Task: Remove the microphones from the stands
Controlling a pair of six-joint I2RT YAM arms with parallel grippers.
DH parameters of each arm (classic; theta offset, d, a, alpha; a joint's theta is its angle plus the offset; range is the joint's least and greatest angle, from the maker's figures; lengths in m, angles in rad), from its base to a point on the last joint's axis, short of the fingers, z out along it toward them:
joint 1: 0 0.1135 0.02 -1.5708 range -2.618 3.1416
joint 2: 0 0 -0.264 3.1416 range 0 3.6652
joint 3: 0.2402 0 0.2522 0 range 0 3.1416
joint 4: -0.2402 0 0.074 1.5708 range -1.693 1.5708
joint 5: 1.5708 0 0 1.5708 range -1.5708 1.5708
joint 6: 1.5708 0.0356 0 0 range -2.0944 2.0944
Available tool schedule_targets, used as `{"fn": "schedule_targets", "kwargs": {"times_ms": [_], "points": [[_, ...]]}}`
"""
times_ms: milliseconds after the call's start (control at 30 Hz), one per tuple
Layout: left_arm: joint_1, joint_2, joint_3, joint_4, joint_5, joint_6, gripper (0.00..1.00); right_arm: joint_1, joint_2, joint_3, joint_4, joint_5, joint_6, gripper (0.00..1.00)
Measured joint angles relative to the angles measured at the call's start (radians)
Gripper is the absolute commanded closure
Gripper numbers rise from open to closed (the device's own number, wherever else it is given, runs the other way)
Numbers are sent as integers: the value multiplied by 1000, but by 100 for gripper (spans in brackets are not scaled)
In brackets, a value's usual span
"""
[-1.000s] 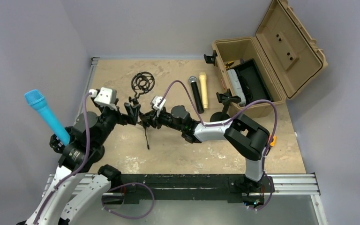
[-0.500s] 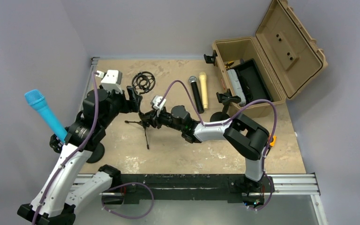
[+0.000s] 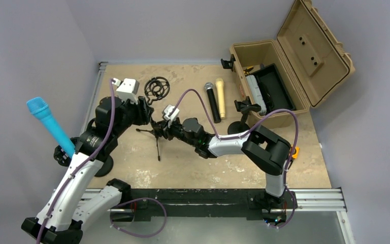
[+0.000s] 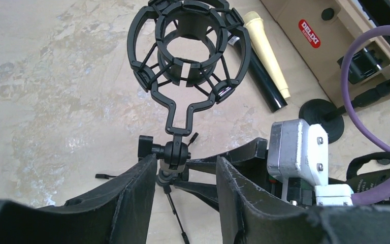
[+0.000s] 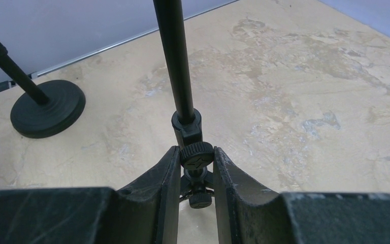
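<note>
A blue microphone (image 3: 44, 121) sits tilted in the clip of a round-based stand (image 3: 104, 165) at the far left, and neither gripper touches it. Mid-table is a small black tripod (image 3: 158, 145) carrying an empty shock mount (image 4: 188, 51). My left gripper (image 4: 185, 165) is open and straddles the tripod's ball head (image 4: 175, 153). Its left finger touches the side knob, and a gap shows at the other finger. My right gripper (image 5: 195, 152) is shut on a ribbed knob (image 5: 196, 156) of the tripod from the opposite side.
A black microphone (image 3: 213, 103) and a gold one (image 3: 220, 96) lie side by side behind the tripod. An open tan case (image 3: 274, 81) stands at the back right, with a second round-based stand (image 3: 239, 126) in front of it. Grey walls close off the left and back.
My left arm has come down a little and its gripper has shifted back along the tripod to the ball head under the shock mount. The right gripper has kept its hold.
</note>
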Motion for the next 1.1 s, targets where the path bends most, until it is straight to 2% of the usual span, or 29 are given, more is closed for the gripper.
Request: {"fn": "schedule_targets", "kwargs": {"times_ms": [33,100,167,267,400,567,867,1000,1100], "points": [[2,0,-1,-1,1,5,54,4,0,0,0,14,-2,100],[7,0,-2,-3,0,14,41,12,0,0,0,40,-2,100],[13,-4,-2,-4,-1,19,32,18,0,1,-3,59,-12,100],[21,2,18,-33,-5,13,27,24,0,5,-9,77,-25,100],[31,65,101,-66,0,12,27,28,0,6,-12,86,-37,100],[55,130,129,-68,26,13,42,35,-6,7,-21,110,-50,100],[82,150,70,-50,87,18,64,66,-12,7,-33,211,-70,100],[82,148,66,-42,103,24,70,116,-12,7,-33,352,-98,100],[81,148,65,-40,126,24,74,176,-10,12,-34,517,-146,100]]}}
